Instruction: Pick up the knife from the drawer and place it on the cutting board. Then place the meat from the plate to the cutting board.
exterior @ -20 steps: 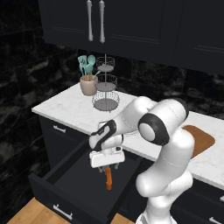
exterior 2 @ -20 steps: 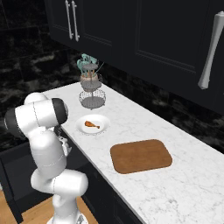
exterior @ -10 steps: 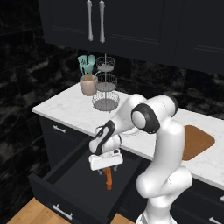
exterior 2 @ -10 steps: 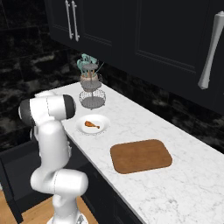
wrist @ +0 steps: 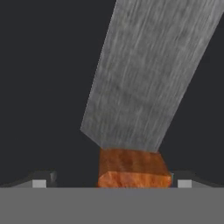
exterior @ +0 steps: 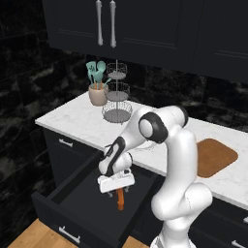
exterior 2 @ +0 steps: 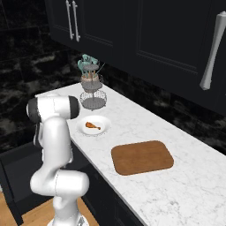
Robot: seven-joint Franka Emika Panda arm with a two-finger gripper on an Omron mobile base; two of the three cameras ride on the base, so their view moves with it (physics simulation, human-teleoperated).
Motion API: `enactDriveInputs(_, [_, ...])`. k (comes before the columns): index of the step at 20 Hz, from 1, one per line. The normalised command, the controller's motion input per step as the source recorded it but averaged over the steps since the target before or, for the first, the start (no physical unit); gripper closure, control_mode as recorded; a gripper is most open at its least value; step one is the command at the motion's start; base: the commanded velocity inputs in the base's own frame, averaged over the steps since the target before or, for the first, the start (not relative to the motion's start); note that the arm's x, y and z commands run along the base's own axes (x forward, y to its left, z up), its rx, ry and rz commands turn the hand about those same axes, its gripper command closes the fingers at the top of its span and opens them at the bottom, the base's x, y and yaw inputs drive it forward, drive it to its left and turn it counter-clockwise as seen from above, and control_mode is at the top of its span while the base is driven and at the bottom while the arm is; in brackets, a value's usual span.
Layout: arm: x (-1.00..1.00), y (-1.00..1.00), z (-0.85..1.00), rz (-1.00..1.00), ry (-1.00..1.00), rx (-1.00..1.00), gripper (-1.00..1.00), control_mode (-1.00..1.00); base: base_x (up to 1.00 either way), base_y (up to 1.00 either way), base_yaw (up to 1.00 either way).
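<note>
The wide black drawer stands pulled out below the counter. The knife lies on its floor, orange-brown handle toward the drawer front. My gripper hangs open just above that handle. In the hand view the grey blade runs away from me and the handle sits between my two fingertips, with a gap on each side. On the counter the white plate carries the meat. The reddish-brown cutting board lies bare to its right, and its edge shows past my arm.
A tiered wire-mesh stand and a pot of teal spatulas stand at the back of the white marble counter. Dark upper cabinets hang above. A narrower closed drawer front is left of the open one.
The hand has sunk a little lower into the drawer, closer to the knife handle. The arm's upper joints have swung left. The jaws have stayed open.
</note>
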Motion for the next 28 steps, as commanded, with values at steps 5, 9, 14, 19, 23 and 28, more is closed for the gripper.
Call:
enactDriveInputs(5, [0.00,0.09,-0.34,0.00,0.00,-0.02,1.00,-1.00,0.00,0.00,0.00])
enactDriveInputs(9, [-0.03,0.11,-0.17,0.00,0.00,0.00,1.00,-1.00,0.00,0.00,0.00])
enactDriveInputs(14, [-0.26,0.19,-0.01,0.00,-0.01,0.00,1.00,-1.00,0.00,0.00,0.00])
enactDriveInputs(19, [-0.65,0.00,0.61,0.00,-0.05,0.00,1.00,-1.00,0.00,0.00,0.00])
enactDriveInputs(23, [-0.48,0.00,0.96,0.00,0.00,0.01,1.00,-1.00,0.00,0.00,0.00])
enactDriveInputs(28, [-0.51,0.00,0.84,0.00,0.00,0.07,1.00,-1.00,0.00,0.00,0.00])
